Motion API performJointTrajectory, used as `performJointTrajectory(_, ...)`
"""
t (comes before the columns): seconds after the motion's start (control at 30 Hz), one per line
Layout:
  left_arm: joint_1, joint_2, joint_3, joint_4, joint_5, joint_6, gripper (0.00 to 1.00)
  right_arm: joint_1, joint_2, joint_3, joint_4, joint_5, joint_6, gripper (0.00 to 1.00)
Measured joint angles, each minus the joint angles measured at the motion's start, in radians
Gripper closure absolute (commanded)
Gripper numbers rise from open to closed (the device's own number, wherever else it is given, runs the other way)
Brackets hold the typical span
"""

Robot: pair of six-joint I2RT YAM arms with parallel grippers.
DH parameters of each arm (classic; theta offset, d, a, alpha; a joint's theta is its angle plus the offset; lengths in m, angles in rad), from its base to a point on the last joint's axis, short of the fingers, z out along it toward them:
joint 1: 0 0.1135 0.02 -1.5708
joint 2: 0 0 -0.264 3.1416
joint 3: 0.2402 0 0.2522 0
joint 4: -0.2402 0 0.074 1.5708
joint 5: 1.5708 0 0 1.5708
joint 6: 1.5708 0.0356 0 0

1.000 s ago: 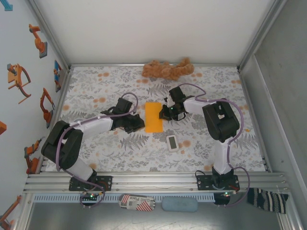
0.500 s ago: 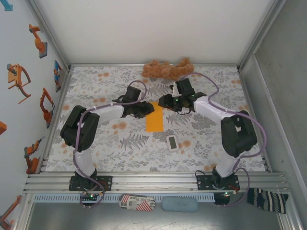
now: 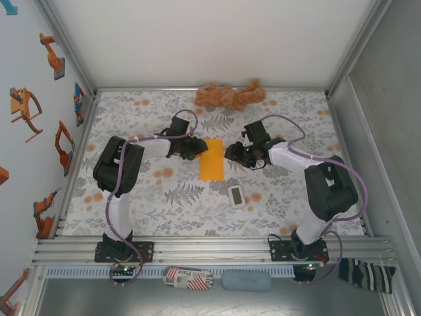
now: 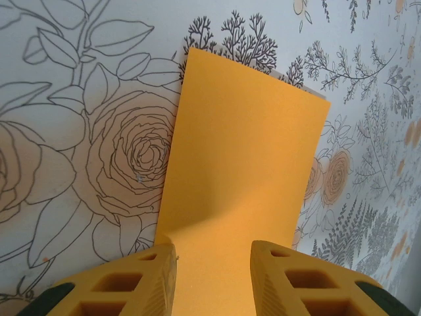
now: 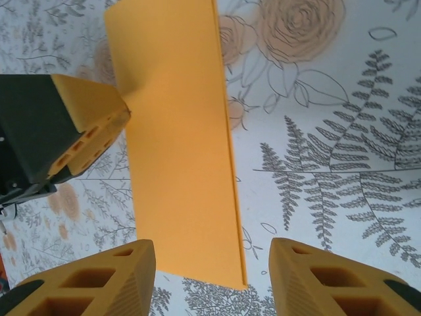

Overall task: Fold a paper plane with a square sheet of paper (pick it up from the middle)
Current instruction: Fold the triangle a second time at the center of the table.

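**A:** How does the left gripper (image 4: pixel 214 255) stand?

**B:** Partly spread. In its wrist view the two yellow, honeycomb-holed plastic fingers (image 4: pixel 141 284) have a clear gap between them. One short end of the thin orange paper sheet (image 4: pixel 240 164) runs into that gap. Nothing is pinched, and the sheet lies flat.

**A:** And the right gripper (image 5: pixel 212 253)?

**B:** Its jaws are spread wider. In its wrist view an end of the sheet sits in the space between the two yellow fingers, and they are not closed on it either. The same view shows a yellow fingertip of the left gripper at one long edge of the paper. I cannot tell whether it touches.

**A:** Where is the sheet on the table?

**B:** From above it is a narrow rectangle about the middle of the grey floral tablecloth (image 3: pixel 131 197), with its long sides running away from the arm bases. The left gripper is at its far left corner. The right gripper is just beside its right edge, towards the far end.

**A:** What lies around it?

**B:** A small white rectangular device (image 3: pixel 237 195) lies near the sheet's near right corner, apart from it. A brown plush toy (image 3: pixel 229 96) lies along the far edge of the cloth, well apart from the paper and both grippers.
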Motion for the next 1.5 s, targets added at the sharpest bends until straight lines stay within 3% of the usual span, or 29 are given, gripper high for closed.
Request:
performJointTrajectory(0.6, 0.003, 0.0, -0.008, 0.01, -0.041, -0.163, 0.65, 0.049, 0.003, -0.069, 0.043, -0.061, 0.112, 0.59)
performJointTrajectory(1.5, 0.01, 0.002, -0.019, 0.029, -0.023, -0.185, 0.65, 0.077, 0.09, -0.071, 0.101, -0.091, 0.111, 0.68)
